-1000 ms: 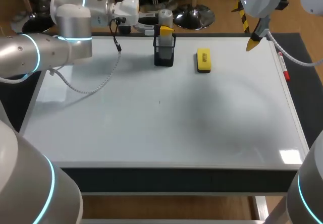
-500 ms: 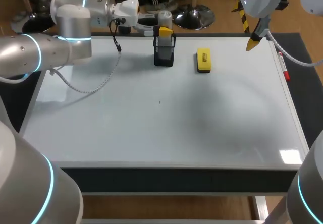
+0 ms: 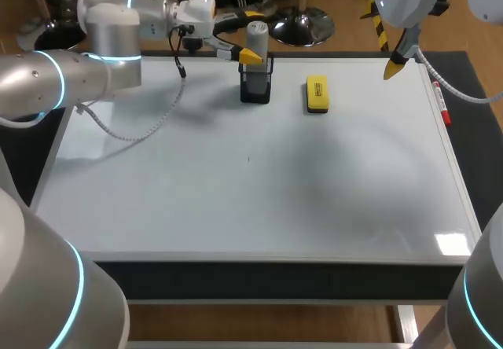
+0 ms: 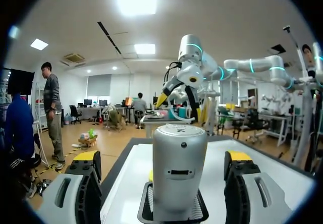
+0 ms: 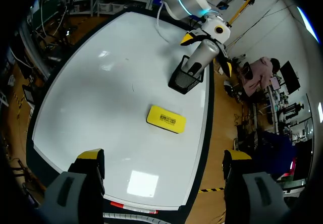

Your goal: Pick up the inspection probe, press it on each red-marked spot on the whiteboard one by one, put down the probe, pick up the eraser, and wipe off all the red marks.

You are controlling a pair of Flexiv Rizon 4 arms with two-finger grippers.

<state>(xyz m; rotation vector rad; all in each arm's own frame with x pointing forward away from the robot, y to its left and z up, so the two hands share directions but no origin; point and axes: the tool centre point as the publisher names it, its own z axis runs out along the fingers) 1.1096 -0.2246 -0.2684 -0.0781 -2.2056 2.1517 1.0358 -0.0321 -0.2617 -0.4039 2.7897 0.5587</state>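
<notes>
As its jaws spread apart, the left gripper (image 4: 164, 156) came to straddle the grey cylindrical inspection probe (image 3: 257, 33), upright in the black mesh holder (image 3: 256, 82) at upper centre, just released. The right gripper (image 5: 164, 154) hung open and empty, upper right.

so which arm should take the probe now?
Left. The left gripper, open, straddles the probe standing in the black holder; the right gripper hangs open by the whiteboard's far right edge, past the eraser.

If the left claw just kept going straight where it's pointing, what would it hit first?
The grey inspection probe standing in the black mesh holder. It sits right between the left gripper's open fingers, just released.
</notes>
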